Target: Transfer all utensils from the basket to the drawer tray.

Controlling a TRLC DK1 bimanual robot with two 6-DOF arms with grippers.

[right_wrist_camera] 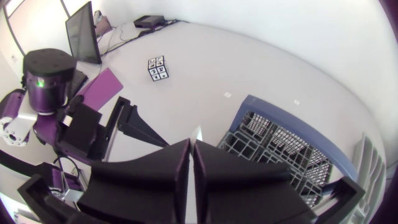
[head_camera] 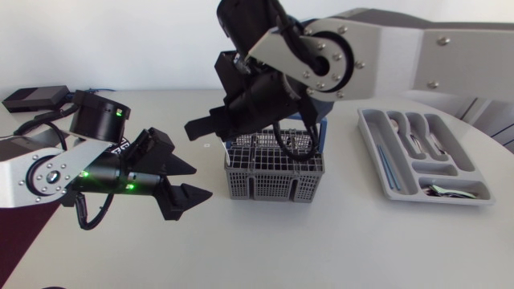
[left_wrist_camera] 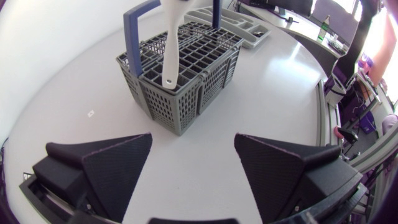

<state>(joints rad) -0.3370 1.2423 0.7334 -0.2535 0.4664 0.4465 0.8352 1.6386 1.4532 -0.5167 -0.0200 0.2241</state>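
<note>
The grey utensil basket (head_camera: 273, 172) with a blue handle (left_wrist_camera: 134, 37) stands mid-table. My right arm reaches over it from the right, and its gripper (head_camera: 193, 128) points left past the basket's left edge. In the right wrist view that gripper (right_wrist_camera: 193, 144) is shut, with a sliver of a white utensil (right_wrist_camera: 199, 132) at the fingertips. The white utensil (left_wrist_camera: 169, 50) hangs handle-end down over the basket's near side. My left gripper (head_camera: 199, 181) stands open just left of the basket, nothing between its fingers (left_wrist_camera: 118, 165). The grey drawer tray (head_camera: 385, 181) lies at the right.
The tray holds several metal utensils in its slots (head_camera: 414, 140) and shows beyond the basket (left_wrist_camera: 249, 28). A small black-and-white patterned cube (right_wrist_camera: 157, 68) sits on the table far behind the left arm. A black box (head_camera: 36, 98) lies at the back left.
</note>
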